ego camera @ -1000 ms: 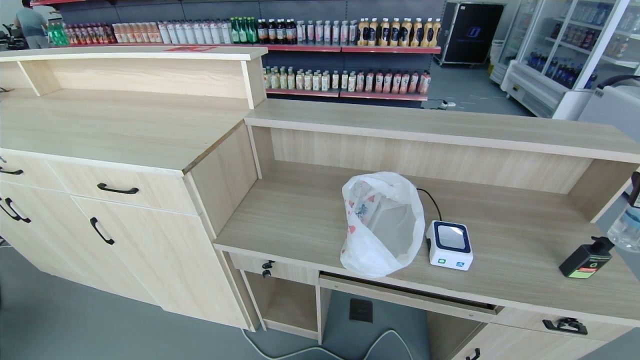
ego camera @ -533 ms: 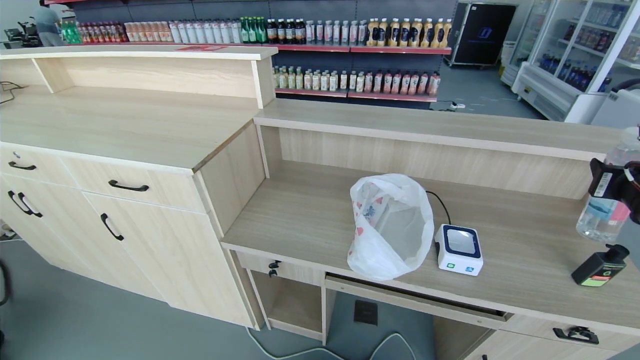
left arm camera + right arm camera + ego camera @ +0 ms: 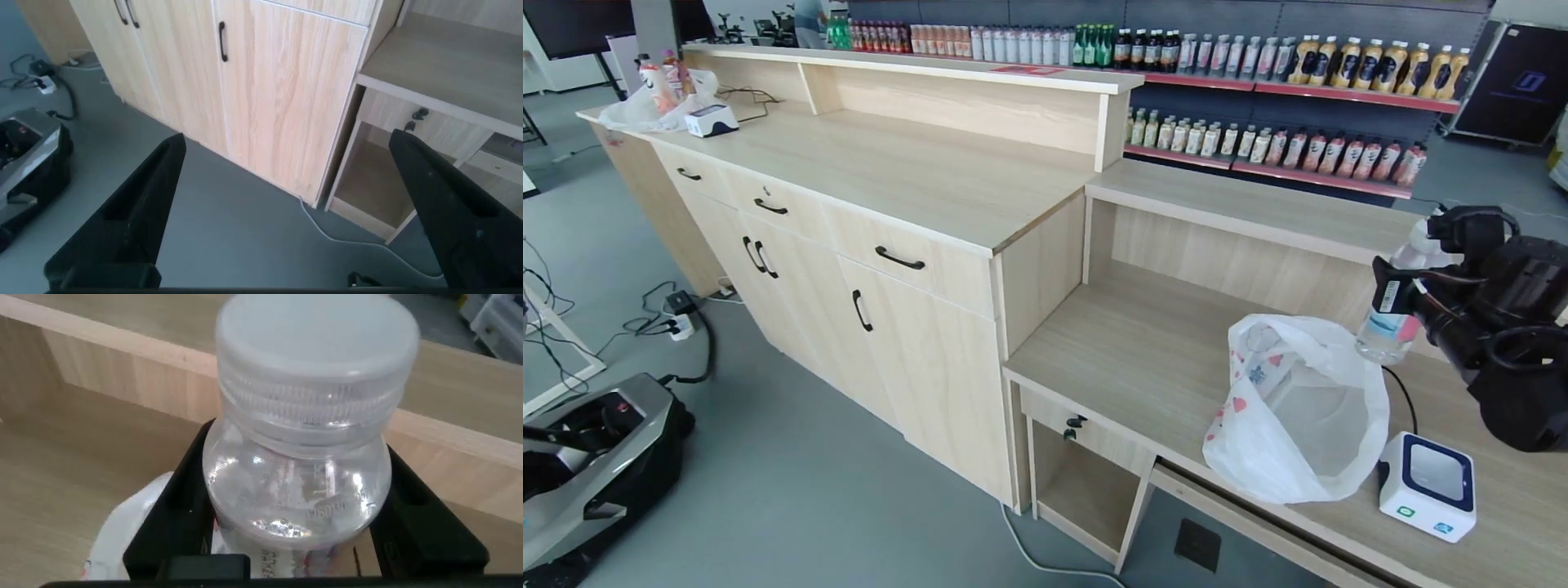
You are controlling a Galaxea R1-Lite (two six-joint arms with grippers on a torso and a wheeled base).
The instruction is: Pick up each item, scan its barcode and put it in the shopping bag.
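In the head view, the right gripper [image 3: 1398, 304] holds a clear water bottle [image 3: 1390, 322] upright in the air, over the far edge of the open white shopping bag [image 3: 1298, 425]. The bag stands on the lower desk [image 3: 1135, 351], and a white barcode scanner [image 3: 1427, 487] is just beside it, on the robot's right side.

In the left wrist view, the left gripper [image 3: 286, 147] hangs above the grey floor [image 3: 221, 220] in front of the wooden cabinet [image 3: 286, 73]. Its fingers [image 3: 131, 220] are wide apart and hold nothing.

In the right wrist view, the black fingers [image 3: 176, 506] are clamped on both sides of the bottle, below its white cap [image 3: 317, 339].
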